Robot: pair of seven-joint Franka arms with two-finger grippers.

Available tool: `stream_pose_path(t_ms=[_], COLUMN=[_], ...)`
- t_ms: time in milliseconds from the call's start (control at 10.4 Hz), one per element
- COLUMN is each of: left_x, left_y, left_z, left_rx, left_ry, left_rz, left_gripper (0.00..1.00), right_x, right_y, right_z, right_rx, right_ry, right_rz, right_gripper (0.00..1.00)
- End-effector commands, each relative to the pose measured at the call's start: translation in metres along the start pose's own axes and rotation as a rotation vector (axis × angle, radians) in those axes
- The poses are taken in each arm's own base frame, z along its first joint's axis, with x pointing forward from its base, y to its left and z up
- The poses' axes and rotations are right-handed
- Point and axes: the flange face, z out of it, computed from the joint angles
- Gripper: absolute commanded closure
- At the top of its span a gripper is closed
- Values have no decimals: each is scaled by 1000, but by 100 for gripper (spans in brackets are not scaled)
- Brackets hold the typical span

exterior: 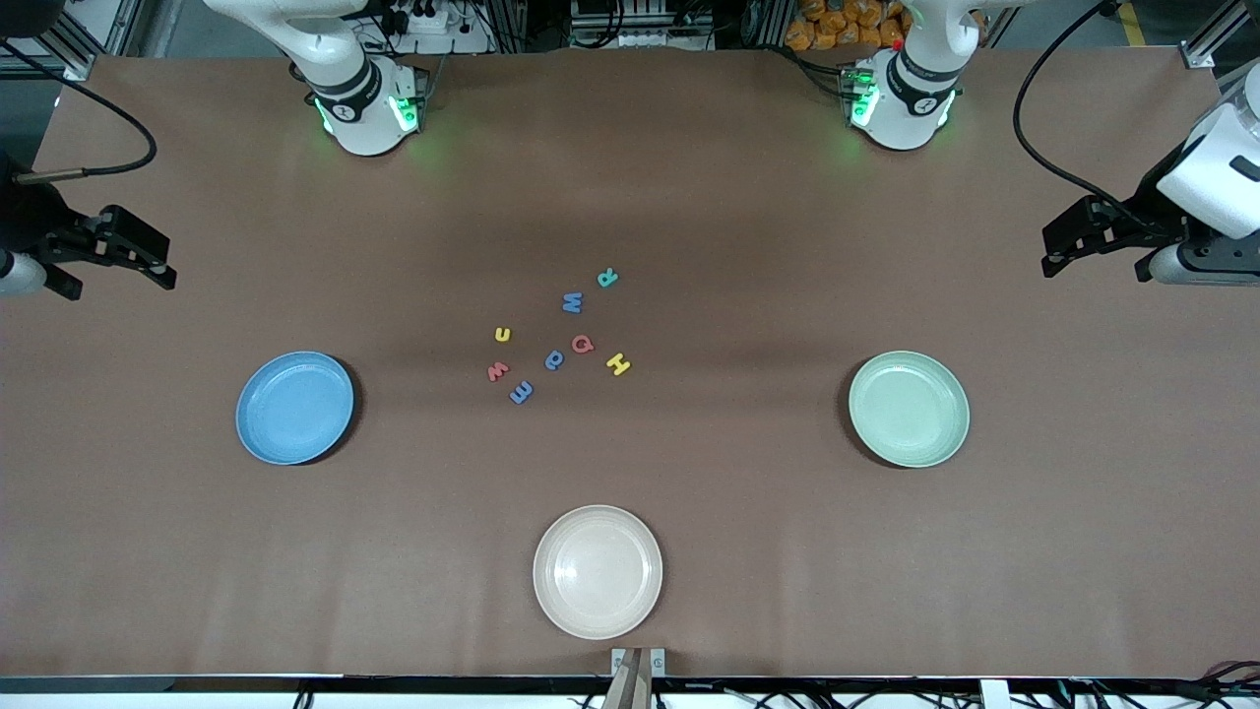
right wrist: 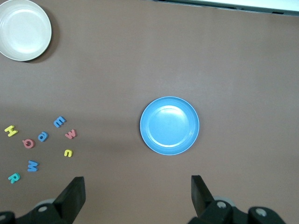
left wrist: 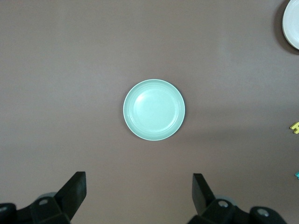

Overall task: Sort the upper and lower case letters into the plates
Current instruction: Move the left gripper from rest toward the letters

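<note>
The eight letters are bunched loose in the middle of the tabletop, between the two sorting plates, so that either arm can reach them. None has been sorted yet, it seems: both plates are empty.

The blue plate is set toward the right arm's end, the mint plate toward the left arm's end, each well apart from the letters; one plate per case is the likely intent. A cream plate is placed nearer to the front camera than the letters and is also empty.

Both arms are parked at the tabletop's ends, waiting. The left gripper is held high over the mint plate with its jaws wide and nothing between them; the right gripper is held likewise over the blue plate, wide and empty.

The letters are small chunky blocks, matte, probably foam: a teal R, a blue W, a red Q, a yellow H, and others in yellow, red and blue. The plates are round, shallow and smooth, with raised rims. The tabletop is covered in a flat brown sheet.
</note>
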Motion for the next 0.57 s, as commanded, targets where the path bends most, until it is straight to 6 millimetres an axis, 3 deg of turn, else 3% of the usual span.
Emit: stream_pose_path(t_ms=[0, 287, 478], left_x=[-2, 2, 9], left_y=[1, 5, 26], left_z=[-5, 5, 26], left_rx=[-4, -4, -11], left_ry=[-6, -21, -51], left_rz=[30, 39, 66], left_gripper=[0, 0, 0], right_x=[-8, -9, -8], right_y=[0, 2, 3], right_z=[-2, -2, -2], right_rx=[-6, -6, -6], right_ry=[5, 4, 5], right_rz=[8, 11, 13], right_gripper=[0, 0, 0])
